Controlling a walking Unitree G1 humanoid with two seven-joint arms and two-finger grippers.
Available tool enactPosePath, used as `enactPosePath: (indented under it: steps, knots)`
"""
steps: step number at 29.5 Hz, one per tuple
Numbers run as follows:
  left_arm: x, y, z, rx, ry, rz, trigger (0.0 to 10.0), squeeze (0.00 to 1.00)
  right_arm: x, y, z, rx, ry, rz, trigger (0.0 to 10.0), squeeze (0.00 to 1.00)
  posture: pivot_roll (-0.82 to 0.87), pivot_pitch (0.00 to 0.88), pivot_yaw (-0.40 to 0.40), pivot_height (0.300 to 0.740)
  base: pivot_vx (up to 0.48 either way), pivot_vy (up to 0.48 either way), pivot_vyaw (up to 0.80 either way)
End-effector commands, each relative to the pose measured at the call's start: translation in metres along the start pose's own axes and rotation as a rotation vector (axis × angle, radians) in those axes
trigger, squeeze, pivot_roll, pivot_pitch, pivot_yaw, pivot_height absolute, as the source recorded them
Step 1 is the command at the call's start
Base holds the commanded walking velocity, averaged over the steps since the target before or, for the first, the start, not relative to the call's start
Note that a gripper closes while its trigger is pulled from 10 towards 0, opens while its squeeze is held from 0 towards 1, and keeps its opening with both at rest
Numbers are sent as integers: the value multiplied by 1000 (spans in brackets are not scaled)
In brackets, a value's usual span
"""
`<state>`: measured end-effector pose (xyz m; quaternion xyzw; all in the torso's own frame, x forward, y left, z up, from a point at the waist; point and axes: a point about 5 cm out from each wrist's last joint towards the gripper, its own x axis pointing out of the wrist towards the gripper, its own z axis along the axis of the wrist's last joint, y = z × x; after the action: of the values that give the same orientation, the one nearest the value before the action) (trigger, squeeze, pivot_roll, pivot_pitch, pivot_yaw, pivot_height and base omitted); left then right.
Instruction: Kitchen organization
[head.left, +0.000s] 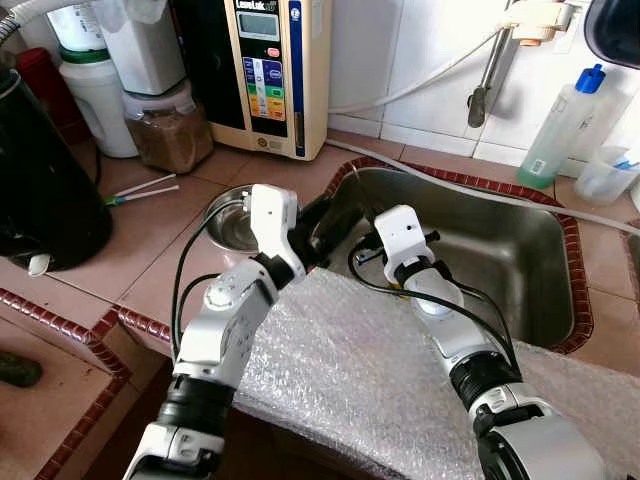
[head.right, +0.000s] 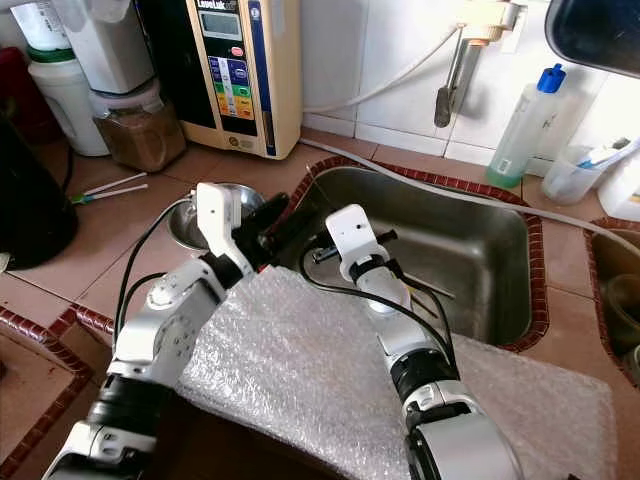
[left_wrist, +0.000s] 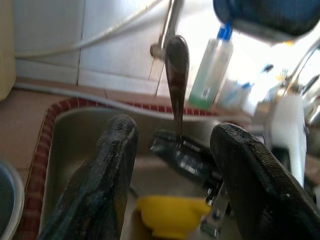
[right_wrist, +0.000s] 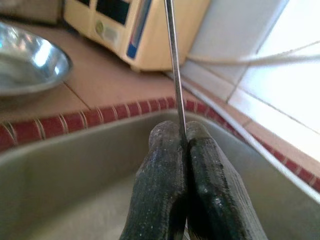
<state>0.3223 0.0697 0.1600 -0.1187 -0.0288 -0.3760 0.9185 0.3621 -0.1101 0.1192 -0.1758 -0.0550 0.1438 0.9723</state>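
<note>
A terracotta-tiled worktop (head.left: 150, 250) with red brick-pattern edging carries a steel sink (head.left: 510, 250), its basin open and roomy toward the far wall. A sheet of bubble wrap (head.left: 350, 370) drapes over the near edge of the sink, under both forearms. At the back stand a cream water machine (head.left: 270, 70) and a green soap bottle (head.left: 560, 125), well apart from the arms. A steel bowl (head.left: 232, 222) sits on the tiles just beside the sink's left rim. The left claw (left_wrist: 172, 165) hangs at that rim with its fingers spread, nothing between them. The right claw (right_wrist: 184, 145), over the basin, is pressed together on a thin metal spoon (left_wrist: 176, 70), pinching its handle so that it stands upright.
</note>
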Motion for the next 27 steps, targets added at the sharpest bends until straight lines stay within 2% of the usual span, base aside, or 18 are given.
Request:
enactPosePath:
  steps: [1,5,7,10,12,22,27]
  knots:
    - [-2,-3,0,44,10,-27,10000,1000,1,-7,-3,1,32,-28,0,0,127,0,31,740,0,0,0]
    - [-11,0,-7,59,47,-21,10000,1000,-9,-18,-27,17,161,-80,0,0,126,0,37,740,0,0,0]
    - [-17,1,-13,76,76,-26,10000,1000,-14,-22,-36,94,194,-111,0,0,127,0,38,740,0,0,0]
    - [-20,4,-16,77,87,-17,10000,1000,-18,-24,-43,100,230,-123,0,0,125,0,38,740,0,0,0]
    - [-22,6,-18,86,102,-14,10000,1000,-21,-23,-49,135,267,-129,0,0,124,0,39,740,0,0,0]
    - [-20,2,-23,100,110,-16,10000,1000,-33,-20,-70,187,416,-137,0,0,108,0,46,740,0,0,0]
    - [-19,-1,-24,109,113,-25,10000,1000,-38,-19,-76,207,437,-122,0,0,108,0,46,740,0,0,0]
